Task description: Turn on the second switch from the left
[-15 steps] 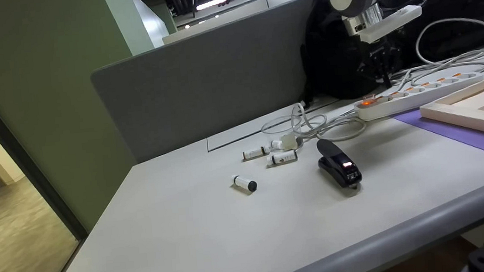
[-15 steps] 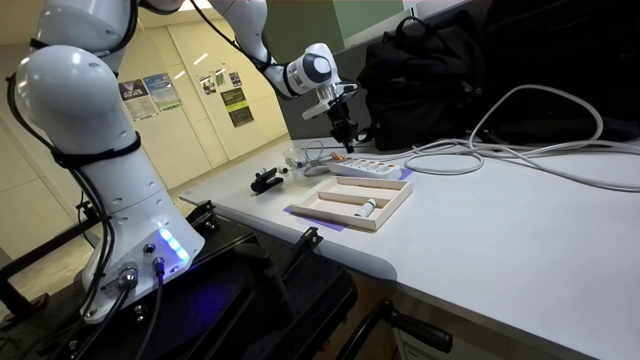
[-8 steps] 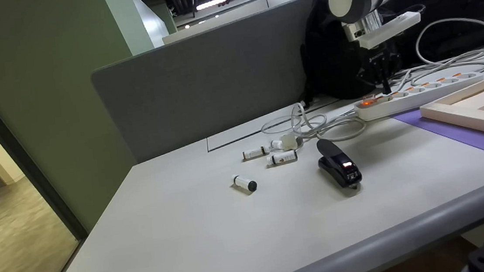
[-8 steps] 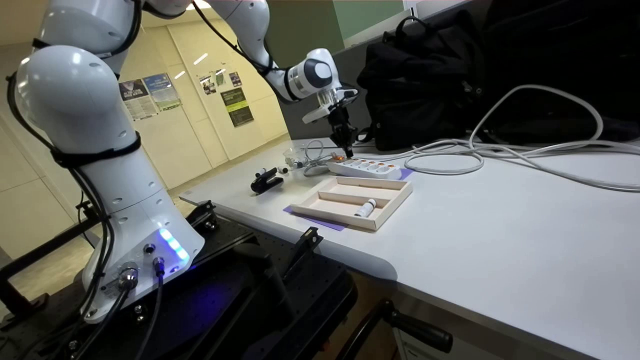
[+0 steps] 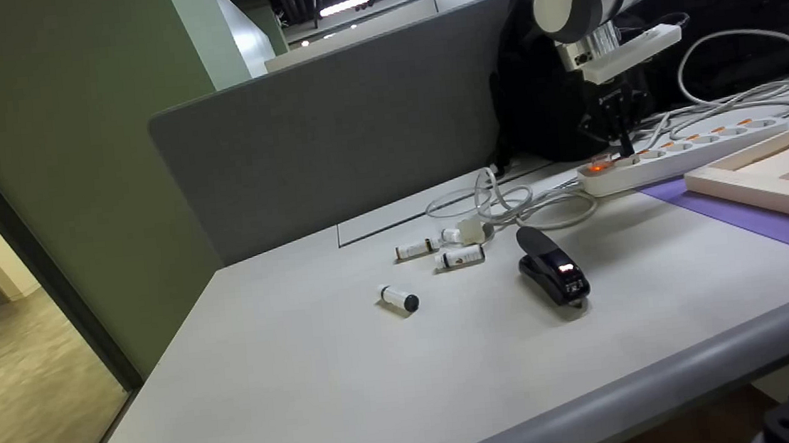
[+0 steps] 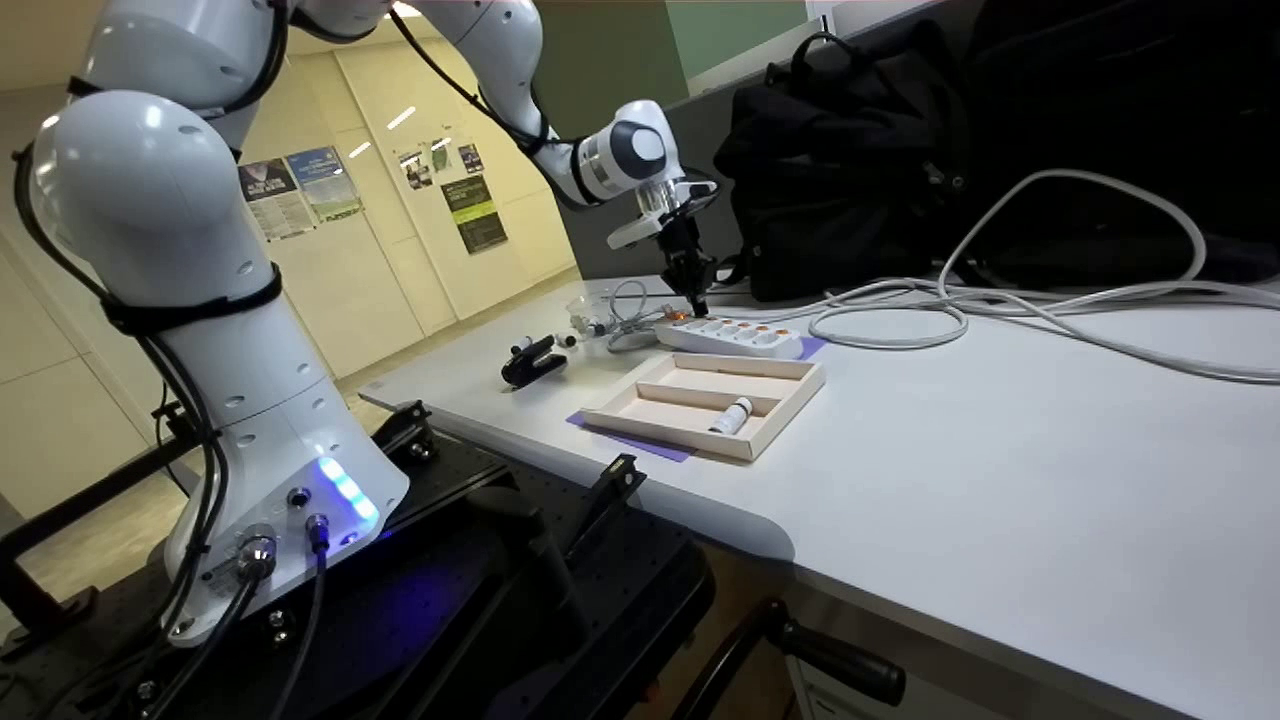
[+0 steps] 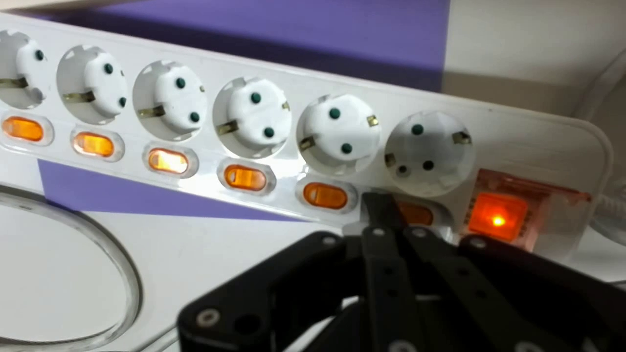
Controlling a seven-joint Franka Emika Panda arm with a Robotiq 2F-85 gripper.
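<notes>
Second switch [image 7: 416, 214] partly beneath the pincer [image 7: 385, 209], contact unclear, jaws together and empty.

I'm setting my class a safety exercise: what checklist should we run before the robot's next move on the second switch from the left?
1. The claw shut: ok.
2. The claw at the second switch from the left: ok.
3. Switch fully visible: not ok; in the wrist view the claw hides one end.
4. Contact between claw and switch: cannot tell.
5. Switch currently off: cannot tell; only part shows.
6. The large end switch glowing: ok.
</notes>
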